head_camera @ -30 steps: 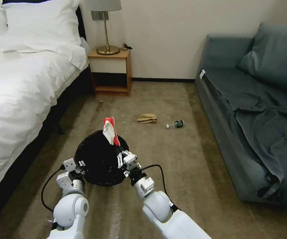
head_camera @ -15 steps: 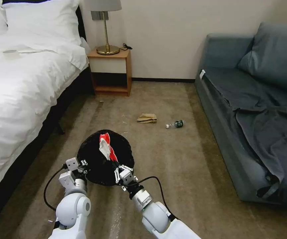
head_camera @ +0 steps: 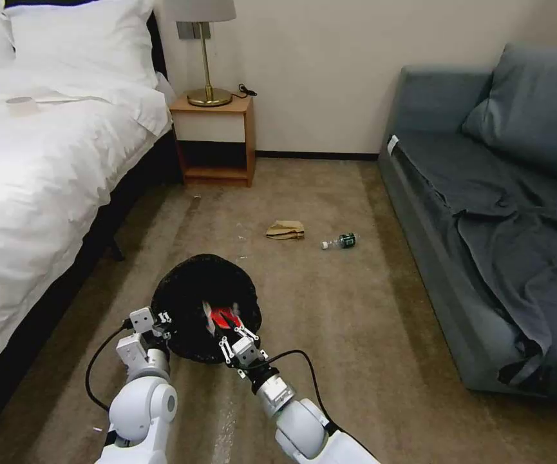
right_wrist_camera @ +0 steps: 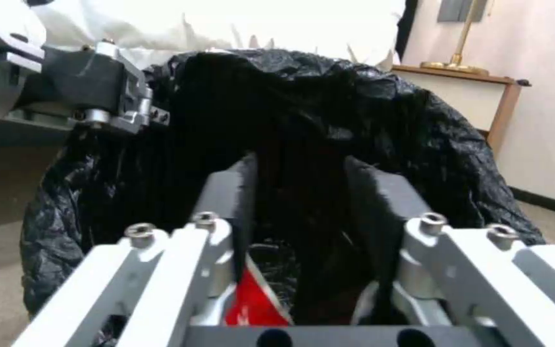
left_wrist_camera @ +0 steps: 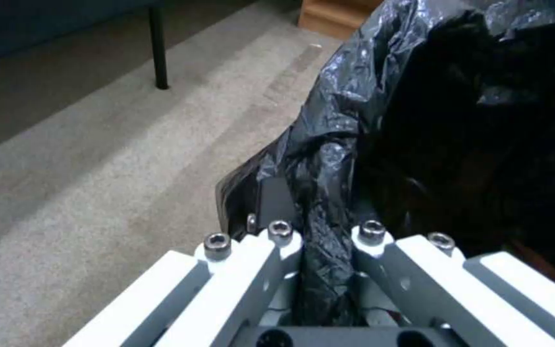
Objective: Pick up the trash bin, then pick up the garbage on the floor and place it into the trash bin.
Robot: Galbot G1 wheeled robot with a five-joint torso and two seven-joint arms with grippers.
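The trash bin [head_camera: 188, 290], lined with a crinkly black bag, hangs just above the carpet in front of me. My left gripper [head_camera: 160, 320] is shut on the bag-covered rim [left_wrist_camera: 321, 241] at the bin's near left side. A red snack packet [head_camera: 222, 317] lies inside the bin's mouth, and its red corner [right_wrist_camera: 255, 303] shows below my right gripper. My right gripper [head_camera: 228, 328] hovers at the near rim with its black fingers [right_wrist_camera: 234, 188] spread apart and nothing between them. On the carpet farther ahead lie a crumpled tan paper bag [head_camera: 285, 229] and a small clear bottle [head_camera: 340, 241].
A white bed [head_camera: 40, 167] runs along the left. A wooden nightstand [head_camera: 217, 138] with a brass lamp stands against the far wall, and a grey sofa [head_camera: 497, 212] lines the right. Open carpet lies between bed and sofa.
The right gripper drew back toward me and lowered with the red packet. The packet went from standing above the bin to lying inside it, and the fingers have parted.
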